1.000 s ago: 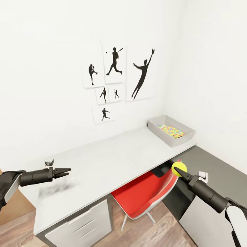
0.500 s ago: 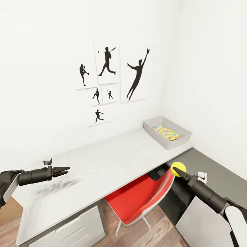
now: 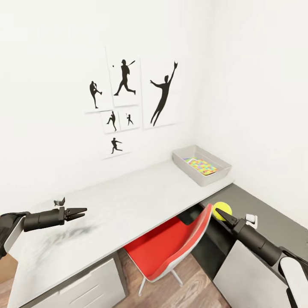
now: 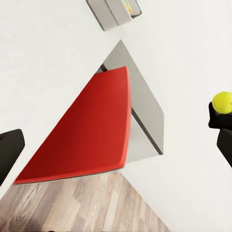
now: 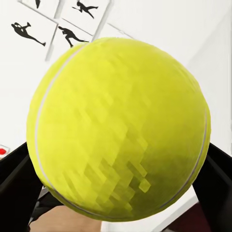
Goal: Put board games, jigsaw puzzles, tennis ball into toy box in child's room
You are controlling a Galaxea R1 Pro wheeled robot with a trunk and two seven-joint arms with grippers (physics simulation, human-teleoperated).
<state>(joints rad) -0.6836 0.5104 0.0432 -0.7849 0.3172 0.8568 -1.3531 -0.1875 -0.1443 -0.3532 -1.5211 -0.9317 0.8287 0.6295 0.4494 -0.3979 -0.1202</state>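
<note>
My right gripper (image 3: 223, 212) is shut on the yellow-green tennis ball (image 3: 222, 210), held in the air above the red chair's back, short of the table. The ball (image 5: 118, 128) sits between both black fingers in the right wrist view. The grey toy box (image 3: 187, 170) stands at the far right end of the white table (image 3: 128, 205), with a multicolour jigsaw puzzle (image 3: 200, 166) lying flat inside it. My left gripper (image 3: 79, 212) hovers open and empty over the table's left part. The ball (image 4: 222, 101) also appears in the left wrist view.
A red-and-white swivel chair (image 3: 169, 250) is tucked under the table between my arms. A lower dark grey unit (image 3: 256, 209) joins the table at the right. Grey drawers (image 3: 85, 286) sit below the table's left end. Black sports silhouettes (image 3: 124, 92) hang on the wall.
The whole picture has shifted left, so the camera has moved. Both arms keep the same pose and the ball stays in the right gripper.
</note>
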